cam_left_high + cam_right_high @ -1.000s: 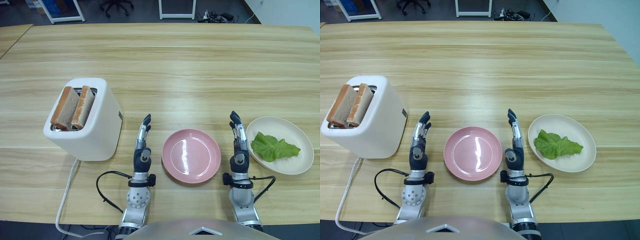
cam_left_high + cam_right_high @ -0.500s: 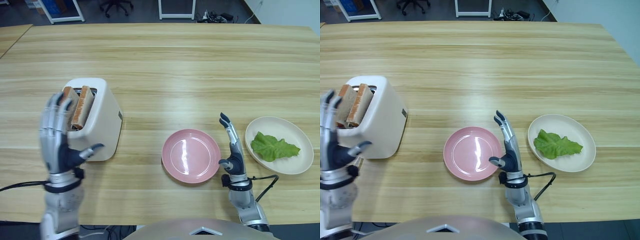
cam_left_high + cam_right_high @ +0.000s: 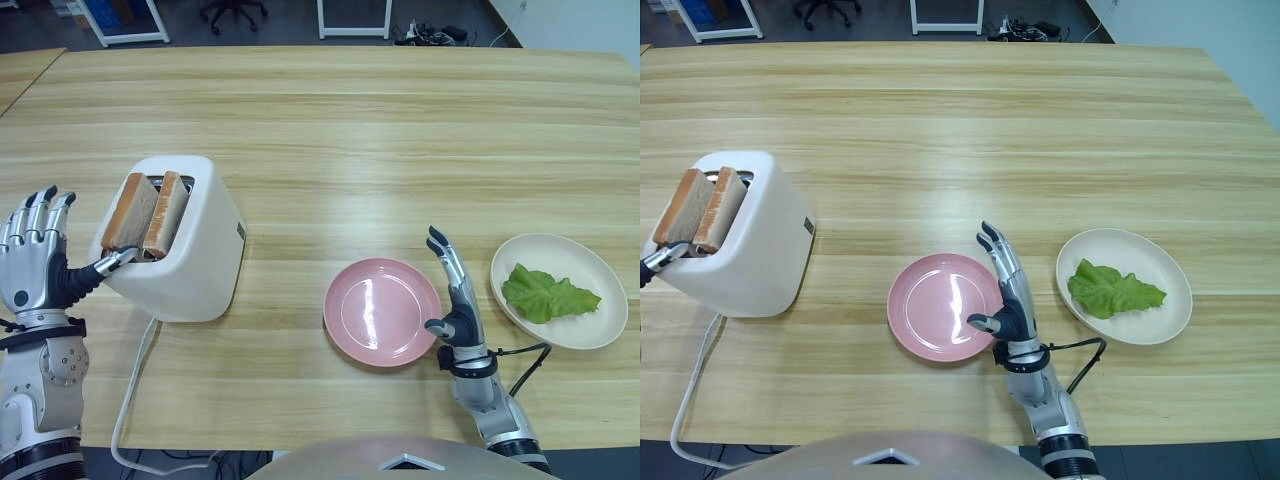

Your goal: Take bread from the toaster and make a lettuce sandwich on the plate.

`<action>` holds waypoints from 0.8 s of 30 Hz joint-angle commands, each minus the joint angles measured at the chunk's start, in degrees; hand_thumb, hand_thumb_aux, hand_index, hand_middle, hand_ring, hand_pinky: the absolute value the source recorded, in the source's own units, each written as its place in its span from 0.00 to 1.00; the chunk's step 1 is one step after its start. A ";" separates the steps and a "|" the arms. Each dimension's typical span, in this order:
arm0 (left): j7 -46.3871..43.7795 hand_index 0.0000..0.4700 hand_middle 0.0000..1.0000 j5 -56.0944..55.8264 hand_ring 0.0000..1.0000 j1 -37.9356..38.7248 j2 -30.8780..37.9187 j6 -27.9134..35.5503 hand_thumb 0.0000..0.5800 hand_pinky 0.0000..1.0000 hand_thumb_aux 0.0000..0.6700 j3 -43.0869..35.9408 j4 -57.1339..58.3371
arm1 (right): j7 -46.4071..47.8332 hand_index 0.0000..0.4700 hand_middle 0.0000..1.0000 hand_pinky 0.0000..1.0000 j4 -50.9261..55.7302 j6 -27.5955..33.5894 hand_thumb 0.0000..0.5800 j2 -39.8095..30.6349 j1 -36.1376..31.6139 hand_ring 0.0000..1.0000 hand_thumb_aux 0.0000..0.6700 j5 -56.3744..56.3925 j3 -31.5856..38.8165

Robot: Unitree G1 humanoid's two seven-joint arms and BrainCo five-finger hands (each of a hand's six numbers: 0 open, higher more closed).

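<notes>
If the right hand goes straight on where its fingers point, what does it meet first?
Probably nothing: the right hand points away and slightly left, past the round pink plate, over bare wooden table.

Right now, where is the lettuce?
The lettuce lies on the cream plate at the table's right side, just right of the right hand and the pink plate.

Looks like an office or lab: broad wooden tabletop [image 3: 400,130], wheeled chair [image 3: 232,12] far left, white desk frame [image 3: 353,30], tangled cables [image 3: 430,37] on dark floor.
</notes>
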 commanded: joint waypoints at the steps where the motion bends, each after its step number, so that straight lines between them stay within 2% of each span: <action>1: -2.80 0.00 0.00 -1.41 0.00 0.62 2.58 0.44 0.00 0.00 0.00 -2.48 0.96 | -0.63 0.00 0.00 0.00 0.30 0.77 0.00 -0.61 -0.27 0.00 0.00 -0.73 0.59; 2: -3.44 0.00 0.00 -1.64 0.00 0.94 3.17 0.66 0.00 0.00 0.00 -2.85 1.07 | -0.79 0.00 0.00 0.00 0.37 0.81 0.00 -0.71 -0.26 0.00 0.00 -0.77 0.72; 3: -4.16 0.09 0.00 -1.80 0.00 1.23 3.85 0.75 0.17 0.00 0.09 -3.25 1.26 | -0.91 0.00 0.00 0.00 0.44 0.83 0.00 -0.79 -0.25 0.00 0.00 -0.81 0.82; 4: -4.66 0.29 0.00 -2.02 0.00 1.47 4.57 0.57 0.49 0.00 0.29 -3.69 1.54 | -1.07 0.00 0.00 0.00 0.46 0.91 0.00 -0.80 -0.21 0.00 0.00 -0.92 0.94; 5: -5.00 0.57 0.00 -2.34 0.00 1.64 5.04 0.17 0.81 0.00 0.57 -4.08 1.44 | -1.23 0.00 0.00 0.00 0.49 0.96 0.00 -0.83 -0.15 0.00 0.00 -1.03 1.08; 6: -5.21 0.92 0.00 -2.79 0.00 1.70 5.38 -0.29 0.99 0.00 0.92 -4.48 0.89 | -1.44 0.00 0.00 0.00 0.61 1.01 0.00 -0.88 -0.08 0.00 0.00 -1.16 1.25; 7: -5.28 1.00 0.00 -3.15 0.00 1.71 5.68 -0.74 1.00 0.00 1.00 -4.83 0.31 | -1.62 0.00 0.00 0.00 0.73 1.03 0.00 -0.94 -0.03 0.00 0.00 -1.29 1.40; 14: -4.65 1.00 0.00 -5.38 0.00 -0.54 5.75 -1.61 1.00 0.00 1.00 -6.83 -3.05 | -2.30 0.00 0.00 0.00 1.16 1.53 0.00 -1.38 -0.15 0.00 0.00 -1.66 2.49; 15: -3.67 1.00 0.09 -5.45 0.09 -1.01 5.31 -1.16 1.00 0.09 1.00 -6.50 -3.45 | -2.39 0.00 0.00 0.00 1.32 1.63 0.00 -1.44 -0.17 0.00 0.00 -1.71 2.67; 16: -2.16 1.00 0.23 -5.50 0.23 -1.74 4.81 -0.49 1.00 0.23 1.00 -5.93 -3.59 | -2.48 0.00 0.00 0.00 1.46 1.71 0.00 -1.48 -0.16 0.00 0.00 -1.76 2.85; 17: -0.34 1.00 0.64 -5.61 0.64 -2.74 4.35 0.35 1.00 0.64 1.00 -5.11 -3.38 | -2.50 0.00 0.00 0.00 1.56 1.77 0.00 -1.51 -0.15 0.00 0.00 -1.74 3.01; 18: 1.39 1.00 0.93 -5.85 0.93 -3.78 3.94 1.01 1.00 0.93 1.00 -4.33 -2.95 | -2.54 0.00 0.00 0.00 1.63 1.84 0.00 -1.56 -0.15 0.00 0.00 -1.69 3.13; 19: 2.86 1.00 1.00 -6.16 1.00 -4.75 3.54 1.42 1.00 1.00 1.00 -3.82 -2.40 | -2.63 0.00 0.00 0.00 1.66 1.95 0.00 -1.57 -0.09 0.00 0.00 -1.67 3.24; 24: 10.78 1.00 1.00 -8.73 1.00 -9.60 1.03 1.50 1.00 1.00 1.00 -1.88 -0.32 | -3.02 0.00 0.00 0.00 2.00 2.47 0.00 -1.68 -0.23 0.00 0.00 -1.36 3.75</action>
